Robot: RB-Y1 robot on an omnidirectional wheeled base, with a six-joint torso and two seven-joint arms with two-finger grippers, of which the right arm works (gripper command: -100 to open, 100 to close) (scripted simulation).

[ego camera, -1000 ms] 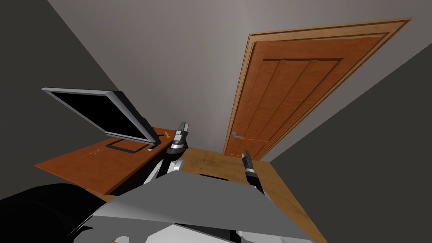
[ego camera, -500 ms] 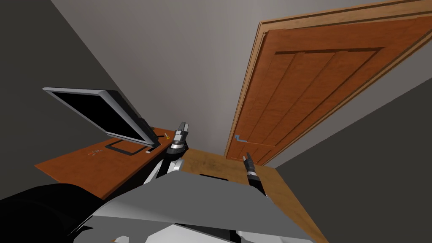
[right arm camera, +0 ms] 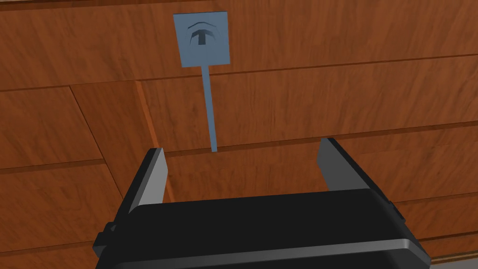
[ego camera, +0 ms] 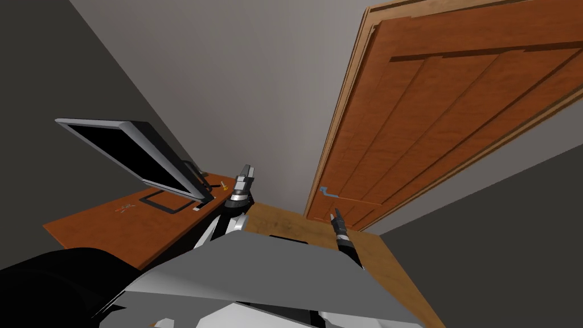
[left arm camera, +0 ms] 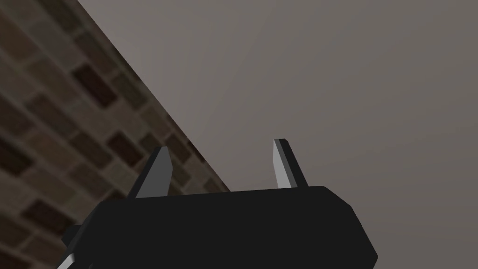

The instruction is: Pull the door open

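An orange-brown panelled wooden door (ego camera: 432,125) stands in its frame on the right, close in front of me. Its blue-grey lever handle (ego camera: 326,191) sits low on the door's left side. In the right wrist view the handle's square plate (right arm camera: 201,38) and thin lever (right arm camera: 209,109) face the hand. My right gripper (right arm camera: 242,159) (ego camera: 335,214) is open a short way off the door, with the lever's tip just beyond the gap between the fingers and nothing held. My left gripper (ego camera: 246,171) (left arm camera: 219,163) is raised toward the grey wall, open and empty.
A wooden desk (ego camera: 108,228) on my left carries a tilted dark monitor (ego camera: 131,156) and a small yellow item (ego camera: 224,184). A grey wall stands ahead, on both sides of the door. A strip of wooden floor (ego camera: 284,219) lies between me and the door.
I have moved closer to the door, which now looms larger in the head view. My right gripper sits nearer the handle. The left arm holds its pose.
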